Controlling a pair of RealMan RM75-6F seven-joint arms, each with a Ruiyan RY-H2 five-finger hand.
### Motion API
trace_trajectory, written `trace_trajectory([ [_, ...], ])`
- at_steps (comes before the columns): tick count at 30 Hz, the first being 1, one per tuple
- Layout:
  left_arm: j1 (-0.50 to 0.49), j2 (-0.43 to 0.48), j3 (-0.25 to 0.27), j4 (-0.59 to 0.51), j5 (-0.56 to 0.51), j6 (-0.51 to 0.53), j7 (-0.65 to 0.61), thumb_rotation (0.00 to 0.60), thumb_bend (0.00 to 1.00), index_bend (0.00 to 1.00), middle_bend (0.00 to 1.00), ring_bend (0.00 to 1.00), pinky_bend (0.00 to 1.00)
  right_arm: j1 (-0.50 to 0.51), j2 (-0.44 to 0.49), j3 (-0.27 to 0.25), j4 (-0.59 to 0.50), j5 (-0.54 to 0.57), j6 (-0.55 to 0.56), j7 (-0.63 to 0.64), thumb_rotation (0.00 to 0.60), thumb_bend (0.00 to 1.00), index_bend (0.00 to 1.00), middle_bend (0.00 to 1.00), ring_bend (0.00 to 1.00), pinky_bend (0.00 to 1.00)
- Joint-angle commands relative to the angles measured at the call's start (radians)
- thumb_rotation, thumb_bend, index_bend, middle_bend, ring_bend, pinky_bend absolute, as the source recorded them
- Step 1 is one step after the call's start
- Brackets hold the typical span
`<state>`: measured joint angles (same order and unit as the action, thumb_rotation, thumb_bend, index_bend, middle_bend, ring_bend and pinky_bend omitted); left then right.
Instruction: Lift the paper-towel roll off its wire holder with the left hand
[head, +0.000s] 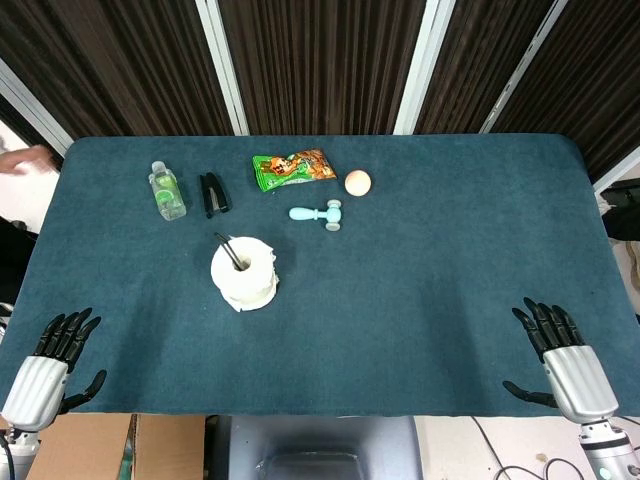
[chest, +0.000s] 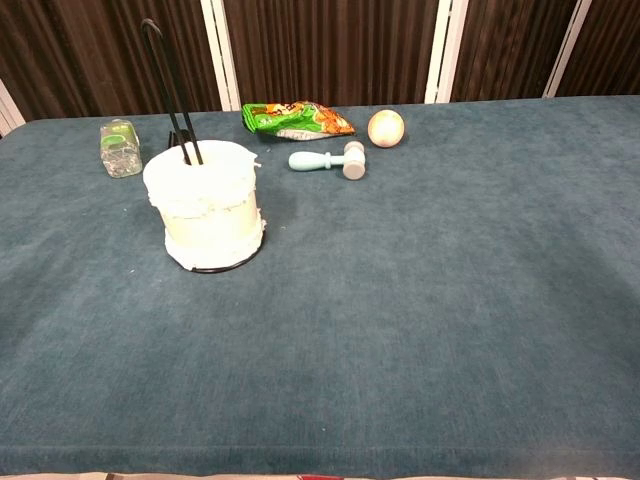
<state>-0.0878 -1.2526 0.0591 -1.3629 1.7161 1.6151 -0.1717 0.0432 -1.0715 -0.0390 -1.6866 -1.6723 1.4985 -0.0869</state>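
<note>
A white paper-towel roll (head: 245, 272) (chest: 205, 205) stands upright on its black wire holder (chest: 165, 85) left of the table's middle, with the wire post (head: 230, 252) rising through its core. My left hand (head: 55, 360) hovers above the table's near left edge, fingers spread, holding nothing, far from the roll. Over at the near right edge my right hand (head: 560, 355) hovers the same way, fingers apart and empty. Neither hand shows in the chest view.
Along the far side of the blue table (head: 400, 300) lie a clear bottle (head: 166, 190) (chest: 120, 147), a black stapler (head: 213, 193), a green snack bag (head: 293, 167) (chest: 295, 120), a pale toy hammer (head: 318, 214) (chest: 328, 160) and an egg-like ball (head: 357, 182) (chest: 386, 128).
</note>
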Motion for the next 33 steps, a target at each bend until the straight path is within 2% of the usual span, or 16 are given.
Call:
trace_trajectory([
  [1, -0.005, -0.004, -0.002, -0.002, 0.002, -0.004, -0.008, 0.600, 0.38, 0.00, 0.00, 0.00, 0.00, 0.000, 0.001, -0.001, -0.001, -0.004, 0.001, 0.001, 0.560, 0.00, 0.00, 0.00, 0.00, 0.00],
  [3, -0.018, -0.012, -0.004, -0.001, 0.017, -0.003, -0.040, 0.600, 0.38, 0.00, 0.00, 0.00, 0.00, 0.000, 0.000, -0.001, 0.000, -0.006, 0.003, -0.001, 0.560, 0.00, 0.00, 0.00, 0.00, 0.00],
  [4, -0.033, -0.027, -0.005, 0.012, 0.038, 0.005, -0.104, 0.600, 0.37, 0.00, 0.00, 0.00, 0.00, 0.001, -0.001, -0.002, 0.000, -0.005, 0.000, -0.003, 0.561, 0.00, 0.00, 0.00, 0.00, 0.00],
  [7, -0.078, -0.106, -0.025, 0.065, 0.065, 0.044, -0.396, 0.600, 0.36, 0.00, 0.00, 0.00, 0.00, 0.004, -0.001, 0.003, -0.001, -0.002, -0.001, 0.003, 0.561, 0.00, 0.00, 0.00, 0.00, 0.00],
  [8, -0.089, -0.134, -0.040, 0.085, 0.053, 0.048, -0.460, 0.600, 0.36, 0.00, 0.00, 0.00, 0.00, 0.004, 0.000, 0.003, -0.001, -0.002, -0.002, 0.005, 0.560, 0.00, 0.00, 0.00, 0.00, 0.00],
  [11, -0.118, -0.233, -0.106, 0.155, -0.002, 0.057, -0.538, 0.600, 0.34, 0.00, 0.00, 0.00, 0.00, 0.009, 0.002, 0.005, -0.001, 0.003, -0.008, 0.014, 0.561, 0.00, 0.00, 0.00, 0.00, 0.00],
  [14, -0.160, -0.285, -0.147, 0.134, -0.087, -0.032, -0.664, 0.600, 0.33, 0.00, 0.00, 0.00, 0.00, 0.014, 0.001, 0.009, -0.002, 0.006, -0.014, 0.017, 0.560, 0.00, 0.00, 0.00, 0.00, 0.00],
  [16, -0.185, -0.307, -0.172, 0.133, -0.135, -0.090, -0.686, 0.600, 0.34, 0.00, 0.00, 0.00, 0.00, 0.016, 0.000, 0.009, -0.002, 0.009, -0.020, 0.016, 0.561, 0.00, 0.00, 0.00, 0.00, 0.00],
  [22, -0.245, -0.393, -0.217, 0.166, -0.224, -0.210, -0.653, 0.600, 0.34, 0.00, 0.00, 0.00, 0.00, 0.019, 0.000, 0.012, -0.004, 0.023, -0.030, 0.013, 0.561, 0.00, 0.00, 0.00, 0.00, 0.00],
  [33, -0.313, -0.494, -0.261, 0.192, -0.301, -0.317, -0.577, 0.600, 0.34, 0.00, 0.00, 0.00, 0.00, 0.018, 0.010, 0.013, -0.001, 0.031, -0.026, 0.039, 0.561, 0.00, 0.00, 0.00, 0.00, 0.00],
])
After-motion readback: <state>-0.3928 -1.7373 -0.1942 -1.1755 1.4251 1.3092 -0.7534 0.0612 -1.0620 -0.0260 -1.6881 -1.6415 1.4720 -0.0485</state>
